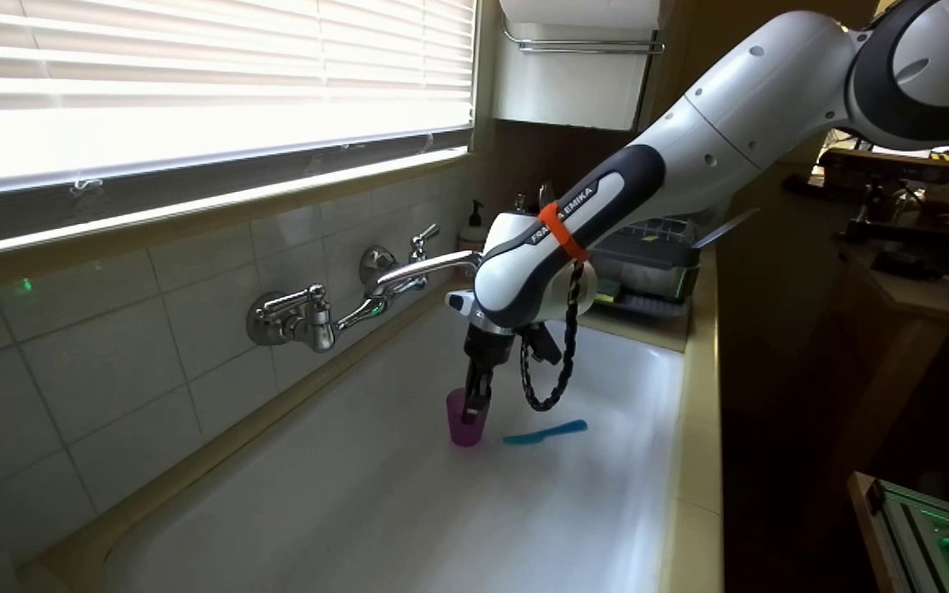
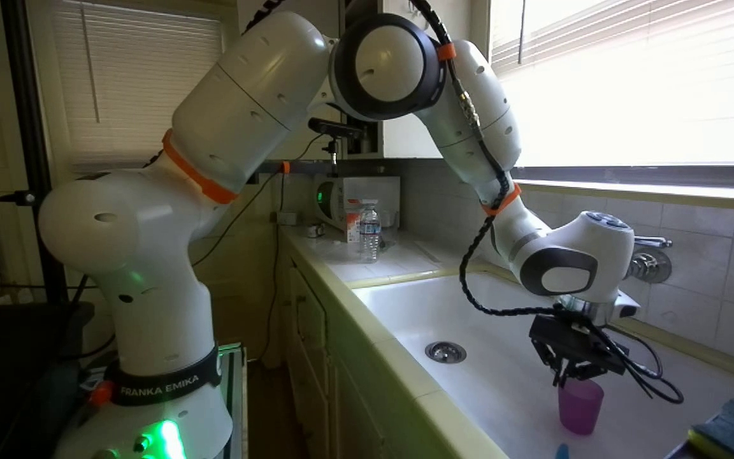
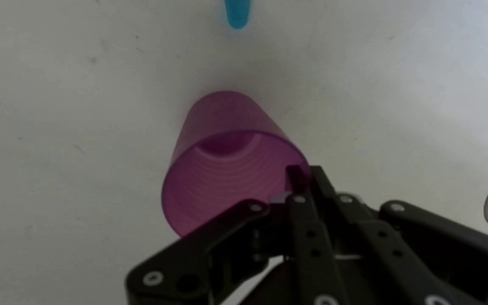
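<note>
Low inside the white sink [image 1: 343, 527], the black pincer [image 3: 307, 171] is clamped on the rim of a purple cup [image 3: 227, 182], one jaw inside the mouth and one outside, so the thin wall is pinched between them. The cup is mouth up and roughly upright; whether its base touches the sink floor I cannot tell. Near it, but apart, a blue knife [image 1: 546, 432] lies flat, one end pointing toward the cup. Well apart from both sits the drain [image 2: 445, 352]. Over the sink, a chrome tap [image 1: 425, 268] juts from the tiled wall [image 1: 100, 379], below a window blind [image 1: 194, 82]. Past the sink's edge, in an exterior view, a bottle [image 2: 370, 233] stands on the surface [image 2: 399, 262] near a microwave [image 2: 376, 188].
</note>
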You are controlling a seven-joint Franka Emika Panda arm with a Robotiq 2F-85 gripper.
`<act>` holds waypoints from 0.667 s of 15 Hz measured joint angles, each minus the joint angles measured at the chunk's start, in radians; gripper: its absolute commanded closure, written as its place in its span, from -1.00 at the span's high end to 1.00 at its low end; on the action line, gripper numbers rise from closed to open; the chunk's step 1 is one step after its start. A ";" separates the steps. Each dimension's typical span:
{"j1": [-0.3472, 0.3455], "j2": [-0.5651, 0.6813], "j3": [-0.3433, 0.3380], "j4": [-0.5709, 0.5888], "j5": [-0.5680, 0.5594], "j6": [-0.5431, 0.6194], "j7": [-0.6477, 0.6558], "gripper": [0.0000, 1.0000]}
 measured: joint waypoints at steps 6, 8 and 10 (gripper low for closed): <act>-0.017 -0.003 0.017 -0.012 0.012 0.000 0.001 -0.97; -0.020 -0.004 0.020 -0.014 0.022 0.000 0.001 -0.38; -0.023 -0.004 0.022 -0.015 0.031 0.000 0.002 -0.26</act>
